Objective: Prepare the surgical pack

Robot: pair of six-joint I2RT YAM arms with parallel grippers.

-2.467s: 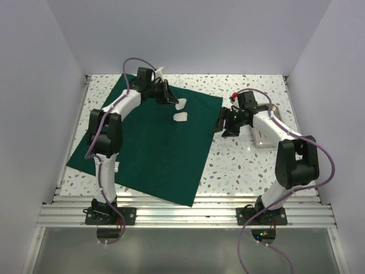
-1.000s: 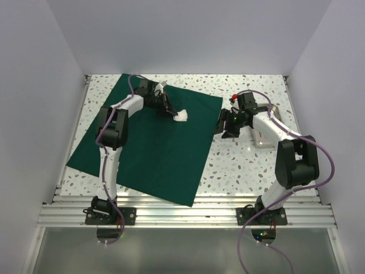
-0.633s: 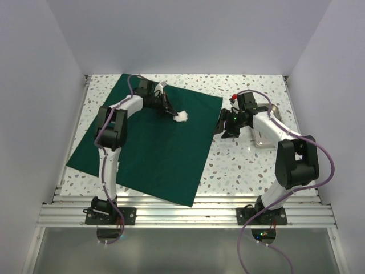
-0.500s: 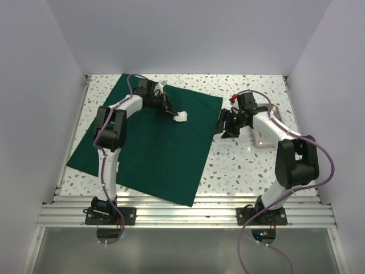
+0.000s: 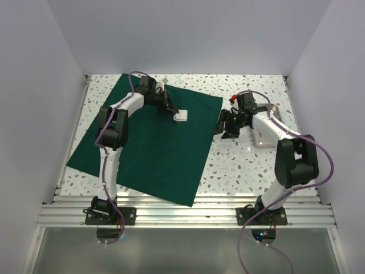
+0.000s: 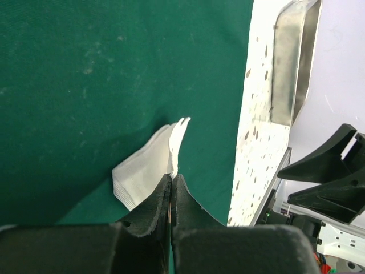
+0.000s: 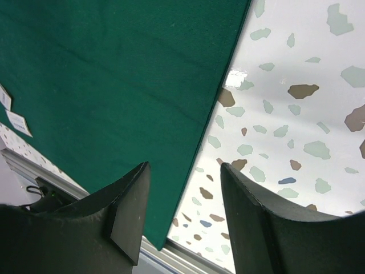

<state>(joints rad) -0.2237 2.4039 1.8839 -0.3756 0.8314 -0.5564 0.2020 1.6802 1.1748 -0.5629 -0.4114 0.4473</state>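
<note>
Whereas two gauze pads (image 6: 145, 174) lay apart moments ago, they now seem stacked on the green cloth (image 5: 148, 142), pinched by the closed left fingers (image 6: 157, 211). The gauze looks gathered. The right fingers (image 7: 128, 211) hover spread wide.

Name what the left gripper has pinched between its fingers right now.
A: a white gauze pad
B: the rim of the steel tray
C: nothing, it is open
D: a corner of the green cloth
A: the left wrist view shows the left gripper shut on the edge of the white gauze pad over the green cloth, with the steel tray off the cloth and untouched.
</note>
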